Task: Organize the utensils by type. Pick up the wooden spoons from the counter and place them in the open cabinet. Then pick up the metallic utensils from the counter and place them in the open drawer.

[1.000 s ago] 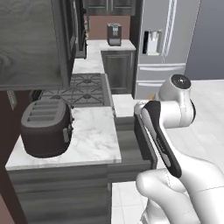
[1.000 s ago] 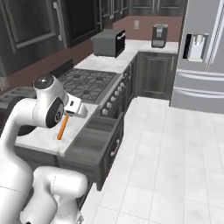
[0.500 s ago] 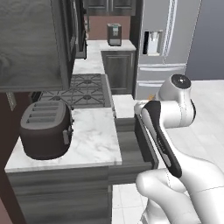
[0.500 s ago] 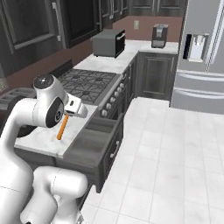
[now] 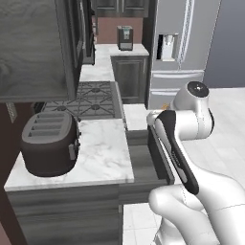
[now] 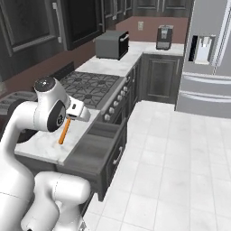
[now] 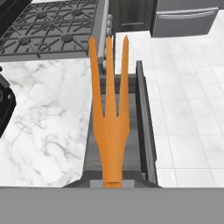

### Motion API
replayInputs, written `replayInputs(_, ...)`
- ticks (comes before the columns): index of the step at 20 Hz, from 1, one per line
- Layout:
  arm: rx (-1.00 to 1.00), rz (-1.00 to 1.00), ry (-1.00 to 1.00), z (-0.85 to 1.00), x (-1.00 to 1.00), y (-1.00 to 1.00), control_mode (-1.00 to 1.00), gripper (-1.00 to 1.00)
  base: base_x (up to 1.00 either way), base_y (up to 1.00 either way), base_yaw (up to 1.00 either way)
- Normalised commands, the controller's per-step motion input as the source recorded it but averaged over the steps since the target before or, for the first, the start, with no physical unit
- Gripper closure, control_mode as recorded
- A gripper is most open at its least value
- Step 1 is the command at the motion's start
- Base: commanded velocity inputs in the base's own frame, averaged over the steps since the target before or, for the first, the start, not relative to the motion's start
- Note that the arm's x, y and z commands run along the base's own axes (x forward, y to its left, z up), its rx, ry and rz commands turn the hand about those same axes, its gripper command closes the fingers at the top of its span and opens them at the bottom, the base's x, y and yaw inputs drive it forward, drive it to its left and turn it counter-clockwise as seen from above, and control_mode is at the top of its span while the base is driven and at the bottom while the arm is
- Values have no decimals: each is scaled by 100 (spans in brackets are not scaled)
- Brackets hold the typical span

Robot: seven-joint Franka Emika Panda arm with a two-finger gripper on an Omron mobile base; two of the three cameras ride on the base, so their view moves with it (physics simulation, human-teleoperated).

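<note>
Presently the pincer [image 6: 67,121] is clamping narrowly on a slim orange fork-shaped utensil [image 6: 64,131], gripping it near the neck. At the left centre of the right base view the piece is hanging below the white wrist, over the white marble bench [image 6: 49,146]. Through the hand view the orange prongs [image 7: 109,78] are pointing up the frame, lying across the open dark grey wood-grain drawer [image 7: 141,127] at centre, marble to the left, floor tiles to the right.

Comparing with a second ago: arm and utensil are sitting in the same places; drawer and counter are shifting slightly closer. So the carry is progressing slowly rather than pausing.

Judgement: this is the metallic-utensil stage, with the piece lifted but not yet delivered. Lowering toward the grey drawer floor [image 5: 141,165] and releasing is what is remaining for it. A dark toaster [image 5: 49,142] is standing at lower left of the left base view.
</note>
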Motion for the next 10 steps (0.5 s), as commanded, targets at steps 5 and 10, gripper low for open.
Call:
replayInputs(5, 0, 0, 0, 0, 0, 0, 100, 100, 32, 3, 0)
replayInputs(10, 0, 0, 0, 0, 0, 0, 100, 100, 36, 1, 0)
